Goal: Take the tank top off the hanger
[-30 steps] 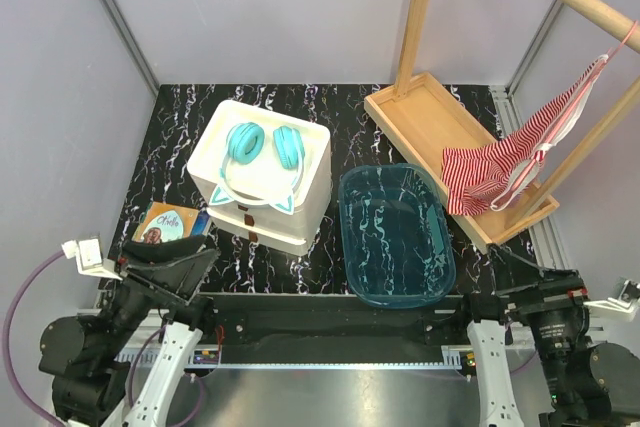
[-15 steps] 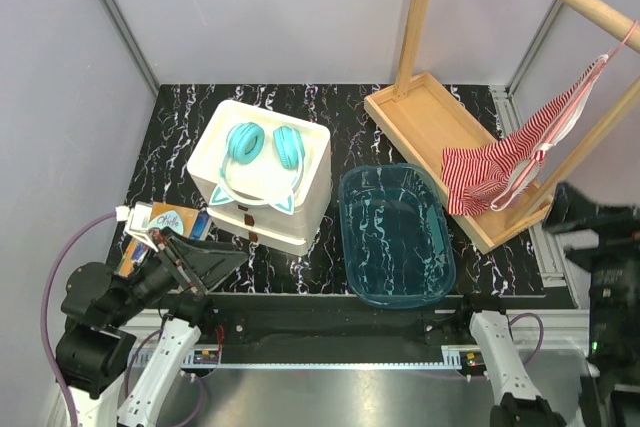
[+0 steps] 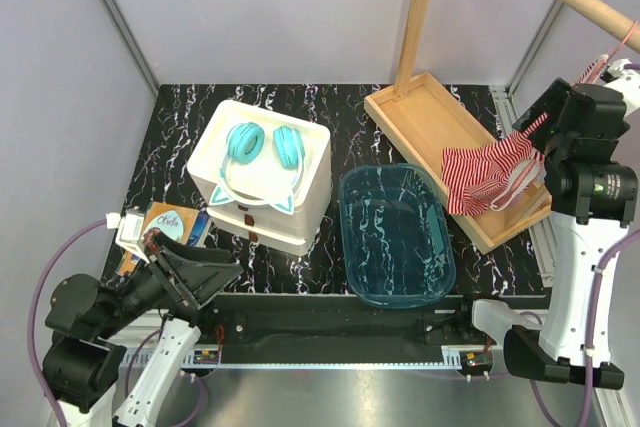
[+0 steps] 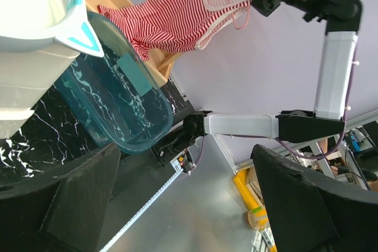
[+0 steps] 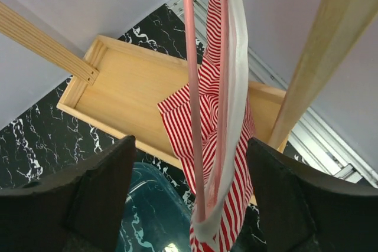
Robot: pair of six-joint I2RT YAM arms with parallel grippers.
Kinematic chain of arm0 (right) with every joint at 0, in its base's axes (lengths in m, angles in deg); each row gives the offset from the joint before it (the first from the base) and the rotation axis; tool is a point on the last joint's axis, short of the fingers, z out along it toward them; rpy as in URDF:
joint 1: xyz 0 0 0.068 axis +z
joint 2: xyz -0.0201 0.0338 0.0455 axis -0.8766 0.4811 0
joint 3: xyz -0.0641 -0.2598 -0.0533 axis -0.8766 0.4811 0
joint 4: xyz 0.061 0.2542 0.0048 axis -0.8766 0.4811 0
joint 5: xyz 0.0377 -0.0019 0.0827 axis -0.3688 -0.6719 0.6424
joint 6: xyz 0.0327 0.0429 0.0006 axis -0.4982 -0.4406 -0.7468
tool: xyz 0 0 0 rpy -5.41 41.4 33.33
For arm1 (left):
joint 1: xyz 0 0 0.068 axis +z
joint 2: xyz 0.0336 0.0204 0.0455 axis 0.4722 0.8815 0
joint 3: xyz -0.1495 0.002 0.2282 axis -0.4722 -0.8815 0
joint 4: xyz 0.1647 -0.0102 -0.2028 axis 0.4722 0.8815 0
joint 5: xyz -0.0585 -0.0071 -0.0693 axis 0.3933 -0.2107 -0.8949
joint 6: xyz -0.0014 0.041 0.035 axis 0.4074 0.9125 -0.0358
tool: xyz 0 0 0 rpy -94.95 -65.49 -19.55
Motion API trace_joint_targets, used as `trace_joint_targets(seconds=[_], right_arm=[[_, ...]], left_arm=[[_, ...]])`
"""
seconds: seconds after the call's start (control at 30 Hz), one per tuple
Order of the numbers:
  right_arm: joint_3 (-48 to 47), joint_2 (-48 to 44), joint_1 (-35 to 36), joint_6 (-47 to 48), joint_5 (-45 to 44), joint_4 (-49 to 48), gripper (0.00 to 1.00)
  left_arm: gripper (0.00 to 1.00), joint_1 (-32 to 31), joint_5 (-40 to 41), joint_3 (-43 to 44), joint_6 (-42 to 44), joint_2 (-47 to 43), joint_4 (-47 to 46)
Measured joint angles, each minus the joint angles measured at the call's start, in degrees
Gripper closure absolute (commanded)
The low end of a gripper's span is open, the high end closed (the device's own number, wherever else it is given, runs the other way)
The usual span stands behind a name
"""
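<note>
Currently the tank top (image 3: 487, 172) is hanging on the hanger (image 5: 190, 87), upper right, trailing into the wooden tray (image 3: 430, 137); the right gripper (image 5: 190, 146) is gaping beside it, the left gripper (image 4: 186, 160) likewise, lower left.

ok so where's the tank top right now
In the top view it hangs at the far right from the wooden hanger. The tank top has its lower part lying over the near end of the wooden tray, just right of the blue tub.

2 arms (image 3: 572, 277): white links (image 3: 160, 372), black joints (image 3: 592, 185), purple cables (image 3: 38, 292).
</note>
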Motion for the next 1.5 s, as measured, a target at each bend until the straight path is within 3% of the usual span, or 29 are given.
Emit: trace_joint_targets(seconds=[0.1,0.13,0.2,0.23,0.3,0.67,0.83,1.1,1.27,1.5], right_arm=[[3.37,-0.57,0.0,-0.24,-0.42,-2.19,0.49],[3.89,-0.76,0.0,-0.33,-0.61,-2.93,0.64],[4.55,-1.31,0.0,-0.44,-1.16,-4.26,0.8],[4.76,-1.7,0.0,-0.61,-1.31,-4.92,0.92],[4.85,-2.6,0.0,-0.79,-1.33,-5.77,1.0],[-5.31,-5.07,0.0,-1.36,5.11,-4.7,1.0],[-7.41,-6.1,0.0,-2.93,16.79,-4.26,1.0],[-4.66,-3.85,-0.07,-7.52,47.28,-5.64,1.0],[1.66,-5.29,-0.07,-10.95,63.45,-9.25,1.0],[8.37,-15.78,-0.04,-14.91,74.44,-12.9,1.0]], left_arm=[[0.03,0.0,0.59,2.19,1.07,-0.33,0.98],[0.04,0.0,0.74,2.82,1.38,-0.39,1.11],[0.05,0.0,1.11,3.43,1.79,-0.66,1.2],[0.06,0.0,1.27,3.54,1.97,-0.72,1.4],[0.07,-0.02,1.51,3.52,2.23,-0.74,1.79],[0.08,-0.04,1.81,3.06,2.32,-0.72,2.43],[0.07,-0.04,1.9,3.04,2.19,-0.72,2.47],[0.06,-0.04,-0.17,3.17,2.21,-0.37,1.49],[0.09,0.85,-4.98,1.9,-1.07,1.75,-7.37],[0.1,2.16,-7.21,-5.97,-12.66,7.28,-28.06]])
